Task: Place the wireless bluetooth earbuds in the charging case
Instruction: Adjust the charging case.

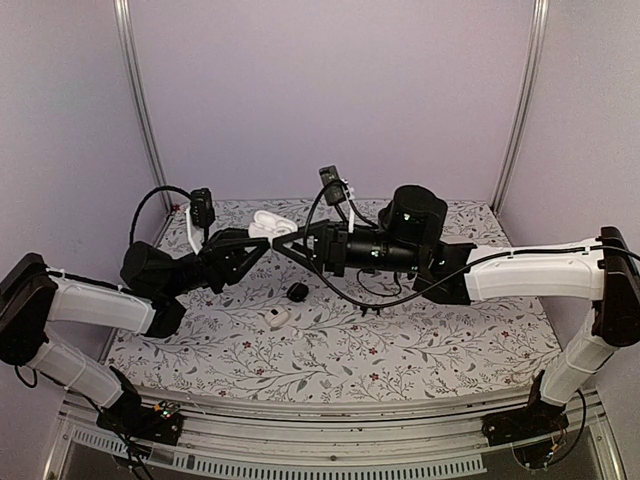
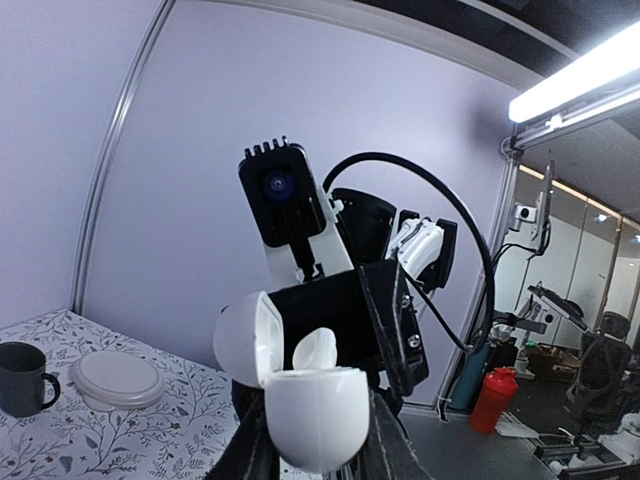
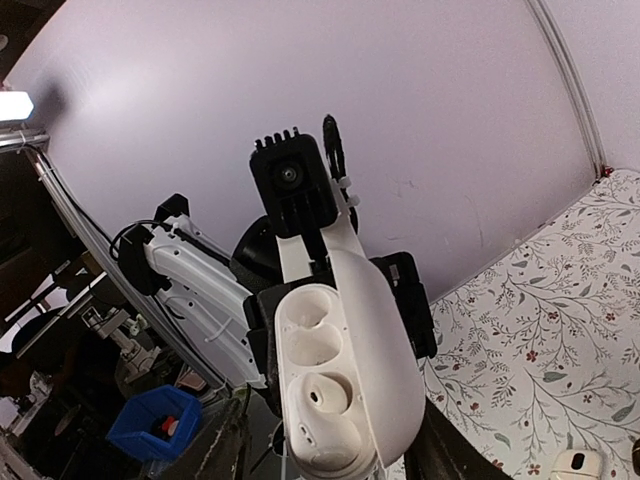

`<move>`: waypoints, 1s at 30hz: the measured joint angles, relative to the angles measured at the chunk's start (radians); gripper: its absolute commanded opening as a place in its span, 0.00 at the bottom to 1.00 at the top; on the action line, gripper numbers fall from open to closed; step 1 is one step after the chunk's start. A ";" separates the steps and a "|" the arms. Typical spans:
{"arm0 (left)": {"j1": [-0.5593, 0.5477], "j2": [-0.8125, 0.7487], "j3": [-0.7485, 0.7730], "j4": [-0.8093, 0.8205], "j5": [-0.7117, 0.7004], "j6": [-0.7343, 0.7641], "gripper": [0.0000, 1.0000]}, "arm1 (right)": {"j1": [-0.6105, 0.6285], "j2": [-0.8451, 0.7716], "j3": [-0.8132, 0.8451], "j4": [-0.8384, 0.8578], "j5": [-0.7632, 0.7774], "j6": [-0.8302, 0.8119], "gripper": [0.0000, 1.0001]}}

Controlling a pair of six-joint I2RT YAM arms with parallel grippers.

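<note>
White earbud (image 1: 277, 318): lying on the desk (image 1: 450, 340).
Small black item (image 1: 297, 291): at 1 o'clock, just beside the earbud.
Left gripper (image 1: 262, 244): clamped on the open white charging case (image 1: 268, 223), held above the desk.
Right gripper (image 1: 283, 243): tip at the case; cannot tell whether open or closed.

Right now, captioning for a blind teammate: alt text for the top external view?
The left gripper holds an open white charging case mid-air, the right gripper close beside it. Below, a black object and a white object lie on the floral table.
</note>
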 measured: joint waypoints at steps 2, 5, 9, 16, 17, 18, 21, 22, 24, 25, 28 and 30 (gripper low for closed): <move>0.000 -0.002 0.000 -0.009 0.009 0.012 0.00 | -0.001 -0.003 0.000 -0.007 0.002 -0.002 0.57; 0.000 -0.007 0.000 -0.022 0.023 0.031 0.00 | -0.006 -0.017 -0.006 -0.019 0.002 0.001 0.61; -0.001 -0.008 -0.003 -0.024 0.030 0.043 0.00 | -0.009 -0.050 -0.015 -0.037 0.010 0.002 0.71; -0.001 -0.008 -0.008 -0.025 0.039 0.061 0.00 | -0.039 -0.180 -0.090 -0.147 0.060 -0.008 0.59; 0.000 -0.008 -0.008 -0.025 0.041 0.063 0.00 | -0.041 -0.198 -0.090 -0.176 0.069 -0.013 0.51; 0.000 -0.008 -0.008 -0.026 0.045 0.068 0.00 | -0.045 -0.211 -0.088 -0.200 0.075 -0.022 0.45; 0.001 -0.008 -0.008 -0.037 0.051 0.081 0.00 | -0.047 -0.229 -0.042 -0.308 0.089 -0.043 0.34; 0.002 -0.008 -0.008 -0.044 0.053 0.088 0.00 | -0.046 -0.230 -0.021 -0.342 0.089 -0.051 0.33; 0.003 -0.008 -0.008 -0.054 0.058 0.101 0.00 | -0.043 -0.230 0.036 -0.431 0.088 -0.070 0.28; 0.003 -0.008 -0.008 -0.061 0.063 0.108 0.00 | -0.041 -0.229 0.051 -0.450 0.088 -0.077 0.26; 0.003 -0.011 -0.008 -0.089 0.078 0.138 0.00 | -0.022 -0.216 0.147 -0.551 0.089 -0.111 0.24; 0.003 -0.016 -0.008 -0.109 0.087 0.158 0.00 | -0.005 -0.201 0.201 -0.601 0.088 -0.133 0.23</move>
